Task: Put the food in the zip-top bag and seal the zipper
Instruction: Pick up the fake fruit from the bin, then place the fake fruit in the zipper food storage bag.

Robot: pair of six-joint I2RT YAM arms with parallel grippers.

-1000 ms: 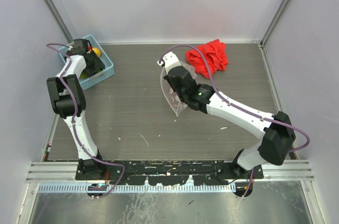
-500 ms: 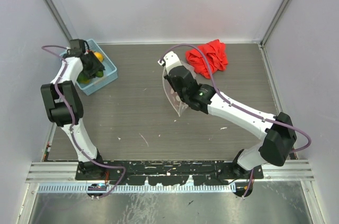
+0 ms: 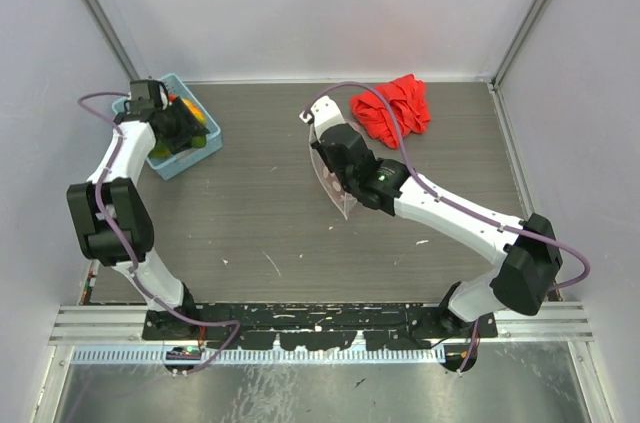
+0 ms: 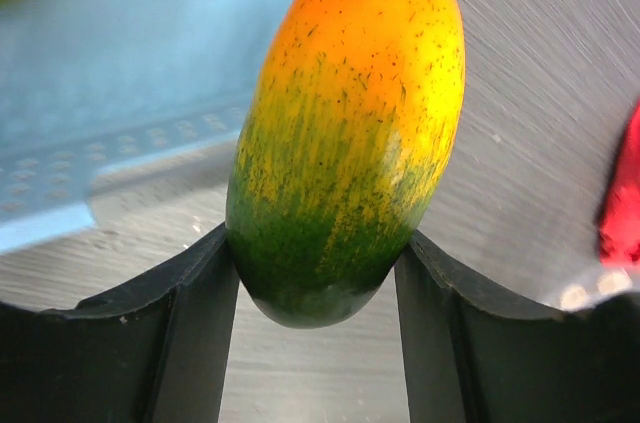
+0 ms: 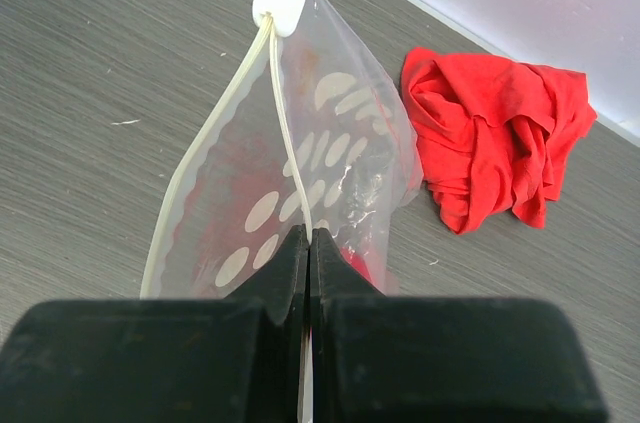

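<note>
The left pincer [image 4: 316,248] pinches a mango-like fruit [image 4: 350,123] by the far-left basket [image 3: 190,159] — not yet bagged. The right pincer [image 5: 307,243], pressed together on the bag [image 5: 300,153], holds it upright mid-worktop, zipper [image 5: 188,205] unsealed — most work remains.

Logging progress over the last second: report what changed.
The left arm raised its jaws, shut on the orange-to-green oval toy fruit, over the light blue plastic basket, its elbow swinging left. The right arm kept the clear dotted zip-top bag pinched upright. The red cloth stayed put.
</note>
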